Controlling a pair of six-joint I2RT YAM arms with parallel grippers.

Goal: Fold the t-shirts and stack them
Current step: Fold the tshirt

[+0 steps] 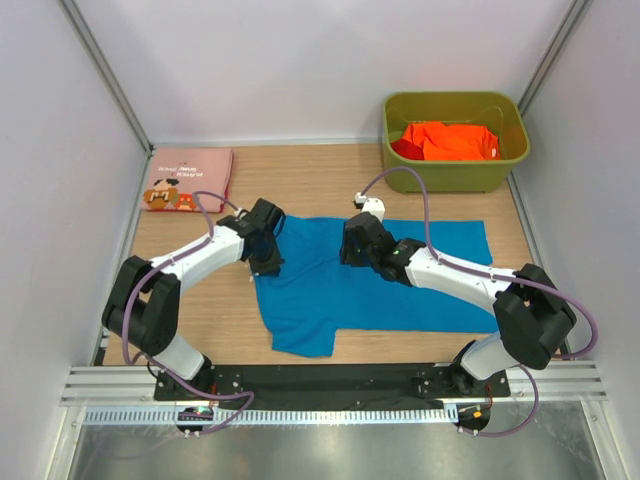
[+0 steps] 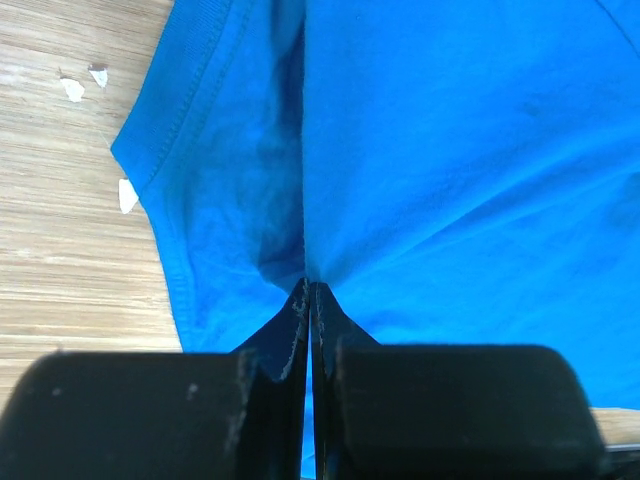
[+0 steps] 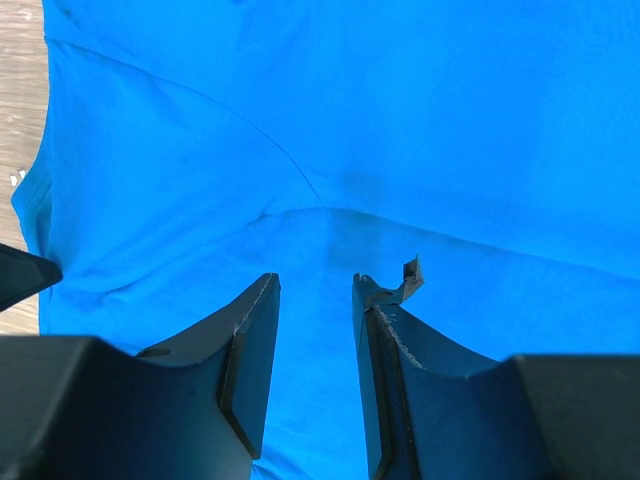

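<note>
Shirts sit in three spots around the wooden surface [image 1: 200,320]. The blue t-shirt [image 1: 380,285] lies spread out in the middle, just in front of both arms, with one sleeve pointing to the near edge. The left gripper [image 2: 309,295] is down at the shirt's left side. It is pressed together and pinches a little fold of the blue cloth, so the cloth pulls up into a small peak at the tips. Next to that side, some small white bits [image 2: 127,195] lie on the wood. The right gripper [image 3: 314,285] is over the body of the blue t-shirt, near its middle. It is spread apart with only blue cloth showing in the gap, and I cannot tell if the tips touch the cloth. The pink t-shirt [image 1: 188,178], with brown cartoon pictures on it, lies folded in the far left corner, well apart from the blue one. At the far right stands a green bin [image 1: 455,178]. An orange t-shirt [image 1: 450,140] lies bunched inside it, and a bit of a red t-shirt [image 1: 402,149] shows at its left.
</note>
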